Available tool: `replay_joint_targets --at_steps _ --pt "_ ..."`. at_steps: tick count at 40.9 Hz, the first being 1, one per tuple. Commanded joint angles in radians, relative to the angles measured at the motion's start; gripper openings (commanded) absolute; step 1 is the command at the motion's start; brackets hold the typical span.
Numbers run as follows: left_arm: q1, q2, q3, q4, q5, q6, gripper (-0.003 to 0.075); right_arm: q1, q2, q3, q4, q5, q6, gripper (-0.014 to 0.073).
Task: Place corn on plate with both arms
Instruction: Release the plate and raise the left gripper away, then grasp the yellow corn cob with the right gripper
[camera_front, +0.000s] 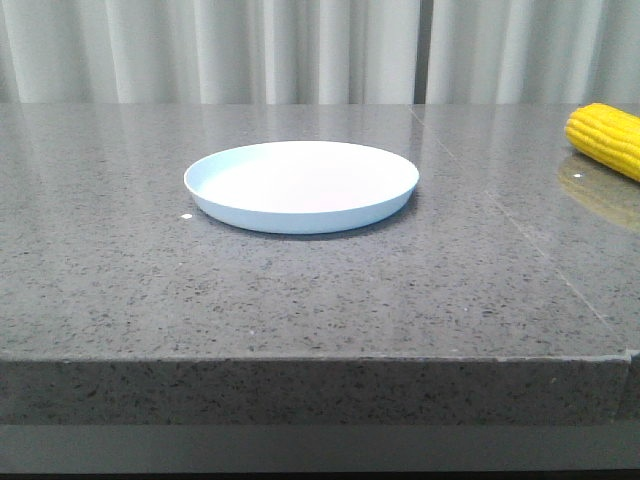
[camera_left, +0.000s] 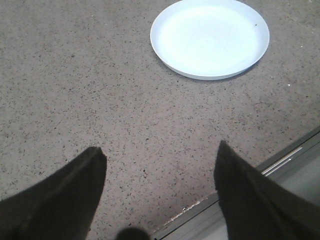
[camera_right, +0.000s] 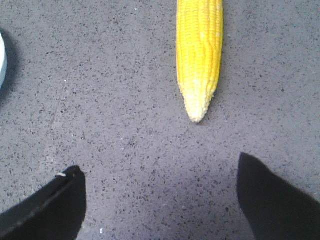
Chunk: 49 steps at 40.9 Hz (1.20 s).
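1. Nearest the robot is the front edge of the grey speckled desk (camera_front: 300, 330), bare from there to the plate.
2. The left end effector (camera_left: 160, 160) hangs over the desk on the near side of the plate, its fingers partly open and holding nothing; it touches nothing, and probably waits there with the plate ahead of it.
3. The right end effector (camera_right: 160, 175) is wide apart and likewise empty, over bare desk, with the corn's pale tip ahead of the gap between its fingers, apart from them; this looks like a line-up for a grasp.
4. The pale blue plate (camera_front: 230, 215) sits flat and empty at mid-desk, so the placing is not yet done.
5. The corn (camera_front: 607, 138) lies on the desk well to the right of the plate and slightly farther back, partly cut by the front view's edge.
6. Behind the plate hang pale curtains (camera_front: 300, 50).
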Motion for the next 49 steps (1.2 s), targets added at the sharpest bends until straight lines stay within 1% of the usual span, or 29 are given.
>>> replay_joint_targets --at_steps 1,8,19,31,39,49 --pt "-0.008 -0.001 -0.025 0.003 -0.077 -0.013 0.046 -0.005 0.012 -0.078 -0.016 -0.016 0.001 0.0634" --pt "-0.008 -0.001 -0.025 0.003 -0.077 -0.013 0.046 -0.005 0.117 -0.223 -0.034 0.084 0.001 0.0634" --pt "-0.008 -0.001 -0.025 0.003 -0.077 -0.013 0.046 -0.005 0.373 -0.491 -0.082 0.205 0.001 0.0634" --pt "-0.008 -0.001 -0.025 0.003 -0.077 -0.013 0.0459 -0.02 0.65 -0.756 -0.084 0.288 0.003 0.0634" --pt "-0.008 -0.001 -0.025 0.003 -0.077 -0.013 0.046 -0.052 0.808 -0.867 -0.08 0.342 0.002 0.0634" --pt "-0.008 -0.001 -0.025 0.003 -0.077 -0.013 0.0459 -0.063 0.935 -0.914 -0.075 0.316 0.002 0.0634"
